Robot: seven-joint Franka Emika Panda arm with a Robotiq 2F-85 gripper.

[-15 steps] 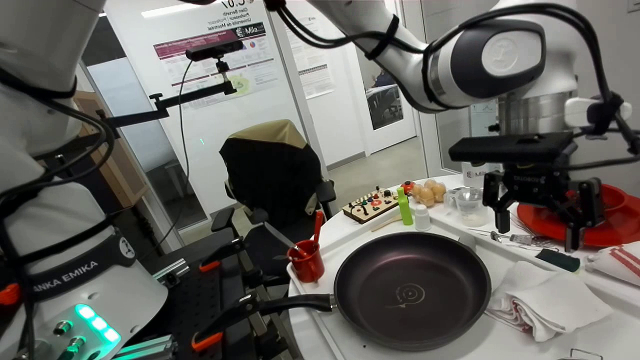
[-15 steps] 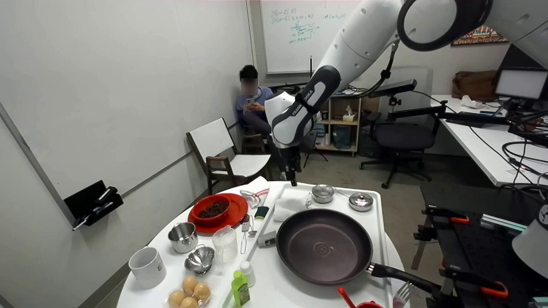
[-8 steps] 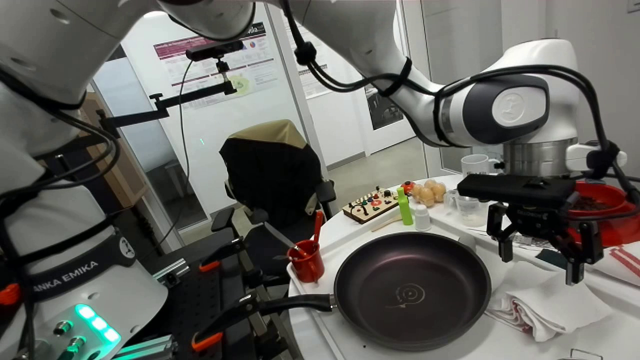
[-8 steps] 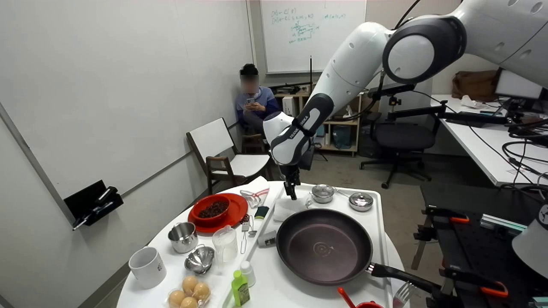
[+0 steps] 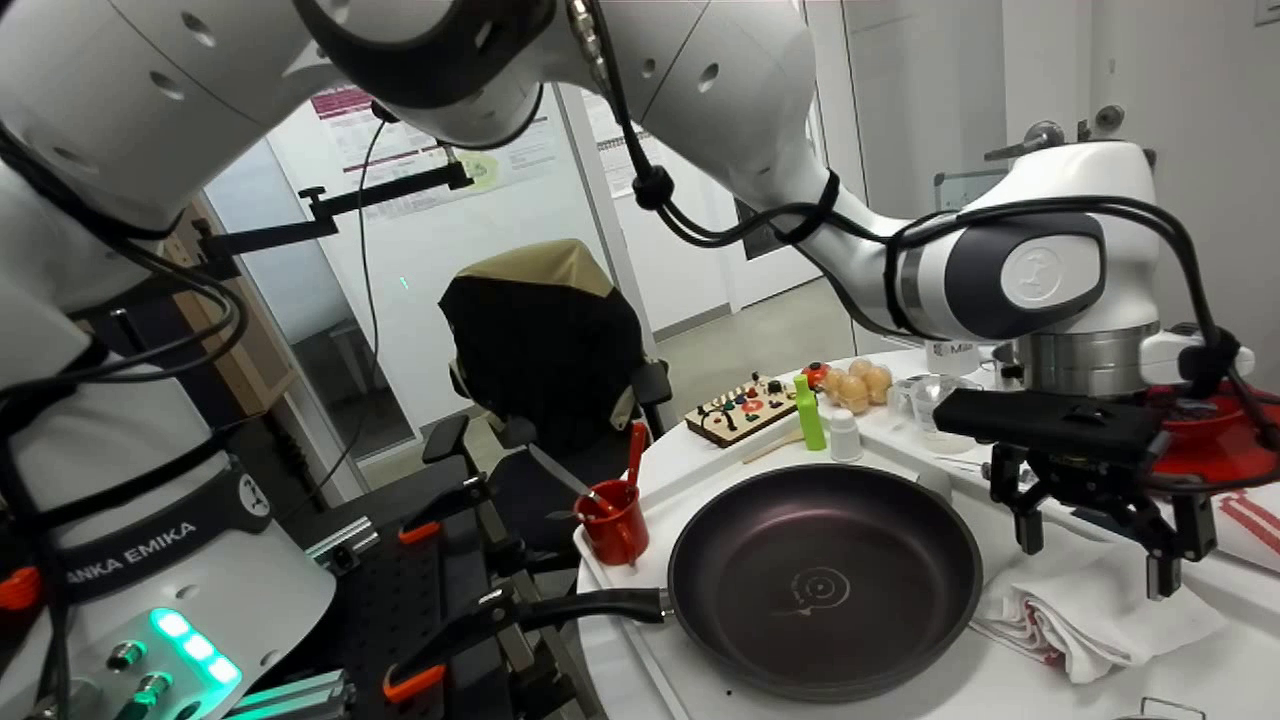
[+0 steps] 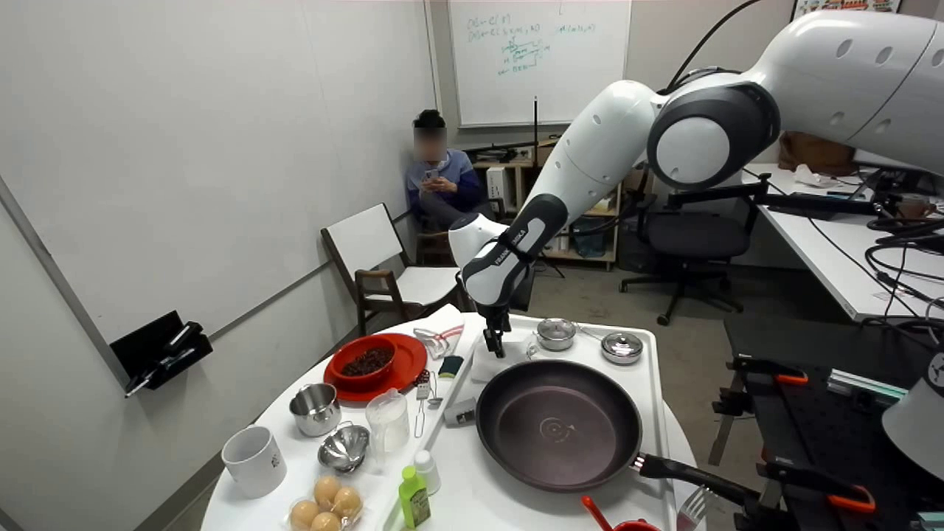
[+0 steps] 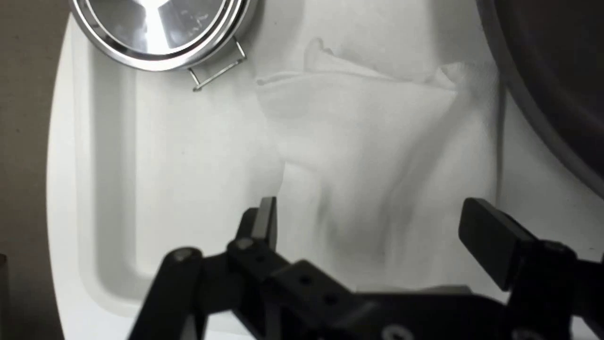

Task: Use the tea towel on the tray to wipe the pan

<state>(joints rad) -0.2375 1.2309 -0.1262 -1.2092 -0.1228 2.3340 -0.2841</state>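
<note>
Two empty fingers (image 7: 490, 238) wide apart, the gripper (image 5: 1096, 557) hangs over the towel (image 7: 368, 120): likely pickup, needing descent, then a pinch.

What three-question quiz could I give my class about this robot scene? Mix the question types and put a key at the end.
1. Multiple choice: how does the gripper stand to the tea towel?
A) jaws closed around it
B) jaws apart, over it
C) jaws closed, well away from it

2. True or false: the handle of the frying pan reaches out past the edge of the tray.

3. Count: in an exterior view, how many small steel pots stand on the tray?

Key: 1. B; 2. True; 3. Two.
</note>
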